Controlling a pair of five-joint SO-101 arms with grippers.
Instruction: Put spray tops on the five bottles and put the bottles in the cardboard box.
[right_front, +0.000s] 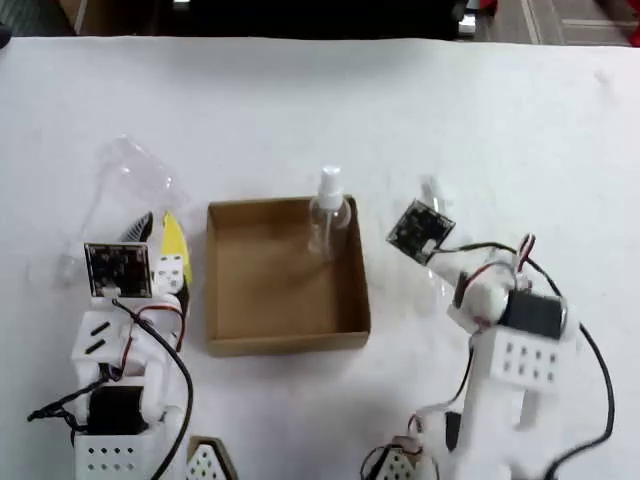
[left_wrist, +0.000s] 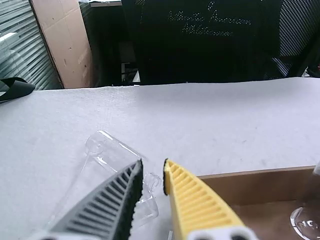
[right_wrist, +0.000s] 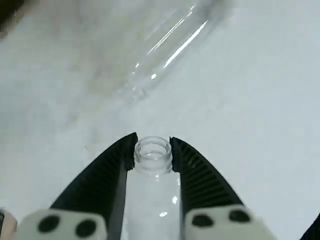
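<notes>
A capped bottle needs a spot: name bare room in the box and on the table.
Bare: the box floor away from the capped bottle in its far right corner; the table beyond it. Crowded: loose bottles at the left gripper.

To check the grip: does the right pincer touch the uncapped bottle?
Touching. In the right wrist view the right pincer presses both sides of the neck of the bottle.

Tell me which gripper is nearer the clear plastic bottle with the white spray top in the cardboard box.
Right. The right gripper, shut on a topless clear bottle, sits outside the cardboard box wall by the spray-topped bottle; the left gripper is beyond the opposite wall.
</notes>
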